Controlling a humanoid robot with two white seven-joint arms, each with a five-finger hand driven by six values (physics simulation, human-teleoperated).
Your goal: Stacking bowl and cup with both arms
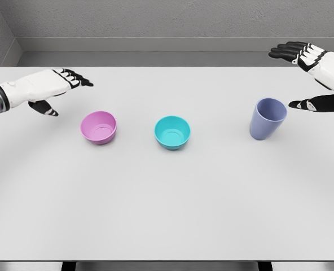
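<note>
the blue cup [267,118] stands upright near the table's [167,214] right side, empty, well apart from the teal bowl [172,132] at centre and the pink bowl [99,127] to its left, both empty too. the right hand [316,76] hovers just beside the cup, fingers spread; the left hand [51,89] hangs near the pink bowl, fingers extended, holding nothing. a sideways brush could tip the tall cup.
</note>
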